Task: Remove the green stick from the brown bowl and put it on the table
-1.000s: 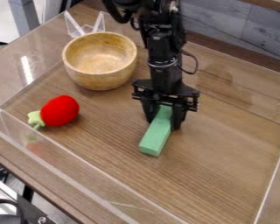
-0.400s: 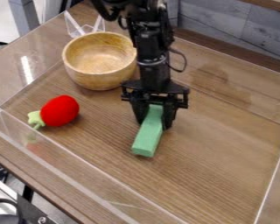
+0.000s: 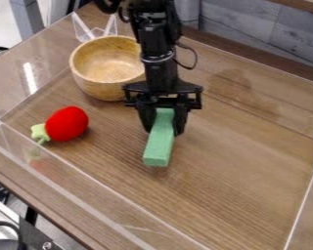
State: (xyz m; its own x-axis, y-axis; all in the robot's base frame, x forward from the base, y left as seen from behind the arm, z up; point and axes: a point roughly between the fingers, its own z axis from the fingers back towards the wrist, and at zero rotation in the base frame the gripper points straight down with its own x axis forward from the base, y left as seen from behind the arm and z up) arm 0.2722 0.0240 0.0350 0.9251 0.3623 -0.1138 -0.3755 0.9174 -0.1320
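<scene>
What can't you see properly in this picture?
- Camera view: the top end of the green stick is hidden between the fingers of the gripper.
- Whether its low end touches the table: unclear.
- The arm's top is cut off by the edge.

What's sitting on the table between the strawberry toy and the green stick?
Nothing: in the camera view only bare table lies between the strawberry toy and the green stick.

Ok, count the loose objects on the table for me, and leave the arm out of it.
3: the brown bowl at back left, the strawberry toy at front left, and the green stick at centre between the fingers. Nothing else shows.
</scene>
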